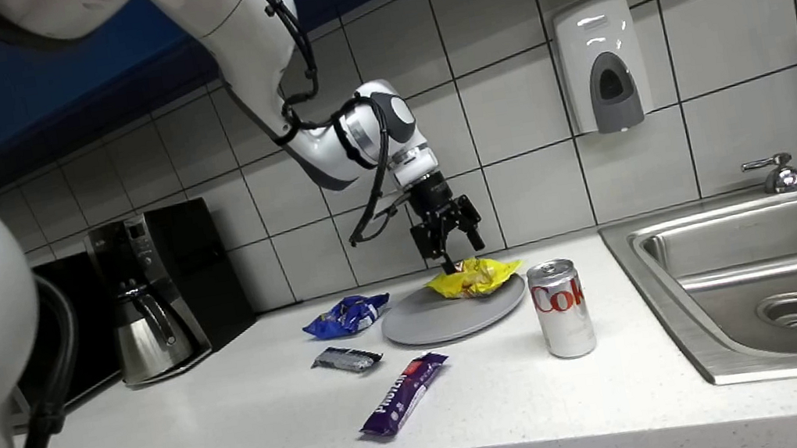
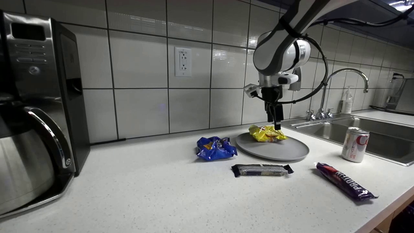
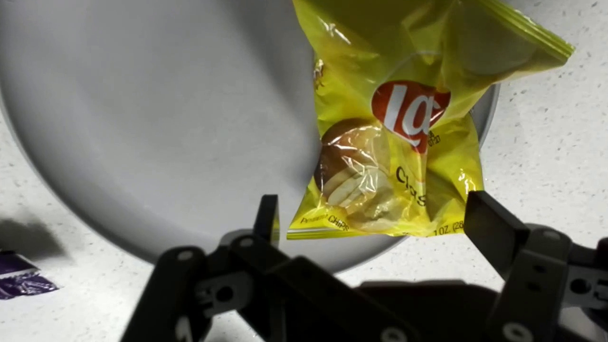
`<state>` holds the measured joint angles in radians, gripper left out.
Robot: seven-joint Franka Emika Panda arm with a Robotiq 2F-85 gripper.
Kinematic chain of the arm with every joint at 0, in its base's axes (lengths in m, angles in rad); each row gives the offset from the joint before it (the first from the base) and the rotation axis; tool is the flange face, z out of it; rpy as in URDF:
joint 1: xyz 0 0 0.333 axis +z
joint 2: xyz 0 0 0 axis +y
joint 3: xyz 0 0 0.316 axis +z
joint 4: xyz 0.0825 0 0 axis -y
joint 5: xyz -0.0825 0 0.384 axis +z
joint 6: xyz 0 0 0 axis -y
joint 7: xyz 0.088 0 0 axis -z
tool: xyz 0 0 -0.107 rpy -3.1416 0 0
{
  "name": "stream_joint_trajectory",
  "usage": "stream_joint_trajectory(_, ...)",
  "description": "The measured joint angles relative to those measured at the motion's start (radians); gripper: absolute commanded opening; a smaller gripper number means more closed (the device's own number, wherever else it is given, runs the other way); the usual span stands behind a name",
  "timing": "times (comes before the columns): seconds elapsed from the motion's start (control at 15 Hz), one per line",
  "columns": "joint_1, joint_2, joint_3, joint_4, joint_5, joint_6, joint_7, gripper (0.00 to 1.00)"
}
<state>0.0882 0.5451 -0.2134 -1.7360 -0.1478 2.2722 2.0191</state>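
Note:
A crumpled yellow chip bag (image 3: 399, 142) with a red logo lies on a round grey plate (image 3: 156, 118). In both exterior views the bag (image 1: 477, 277) rests toward the plate's wall side. My gripper (image 3: 373, 204) points down over the bag's lower end, its fingers spread wide. One finger (image 3: 267, 218) stands just off the bag's left corner; the opposite one overlaps the right edge in the wrist view. Whether that finger touches the bag I cannot tell. Seen from outside, the gripper (image 1: 464, 255) hovers low above the plate, and nothing is gripped.
Beside the plate lie a blue snack bag (image 2: 216, 149), a silver-black bar (image 2: 262, 170) and a purple protein bar (image 1: 404, 395). A Coke can (image 1: 561, 309) stands upright between plate and sink (image 1: 664, 311). A coffee maker (image 1: 170, 282) occupies the far end; the tiled wall (image 2: 139, 110) runs behind.

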Motion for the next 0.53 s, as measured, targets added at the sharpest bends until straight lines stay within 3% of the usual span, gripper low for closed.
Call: stream_joint_trajectory(0.53, -0.009, 0.035, 0.0, 0.028, 0.002, -0.017, 0.0, 1.0)
